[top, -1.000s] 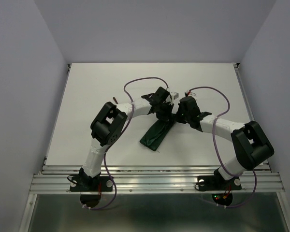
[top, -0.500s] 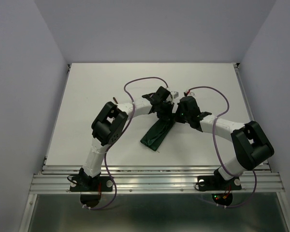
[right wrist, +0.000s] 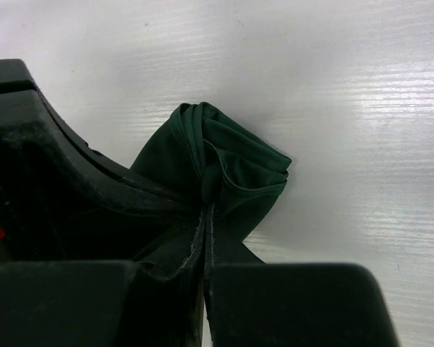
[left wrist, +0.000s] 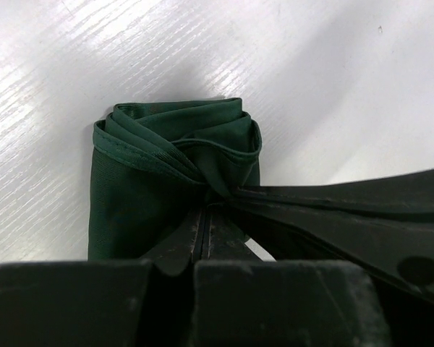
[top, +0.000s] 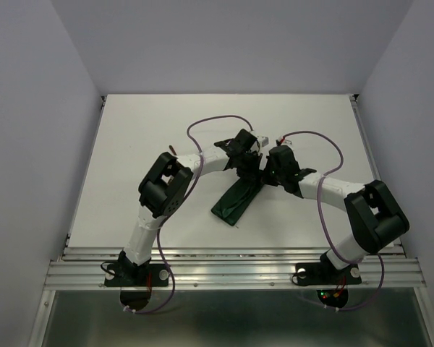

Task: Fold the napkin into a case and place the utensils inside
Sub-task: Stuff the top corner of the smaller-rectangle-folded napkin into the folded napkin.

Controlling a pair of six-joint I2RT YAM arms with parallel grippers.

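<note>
White table (top: 130, 159) enclosed by pale walls, with both arms bolted at its near edge. The napkin (top: 233, 204) lies near mid-table as a narrow folded strip, running diagonally from the near left up to the point where the grippers meet; its far end is bunched. The left gripper (left wrist: 205, 213) is clenched on that end, with several layers gathered into a wad between its closed fingers. The right gripper (right wrist: 207, 208) is clamped on the same bunched end from the opposite side, just beside the left. The utensils cannot be made out clearly in any view. Risks, judged from this pose: with both grips crowded on one small wad, pulls in differing directions could twist or unroll the folds already laid. If one side let go, layers could slip and the strip collapse. Dragging the near end across the table could skew the case and leave no clean pocket.
</note>
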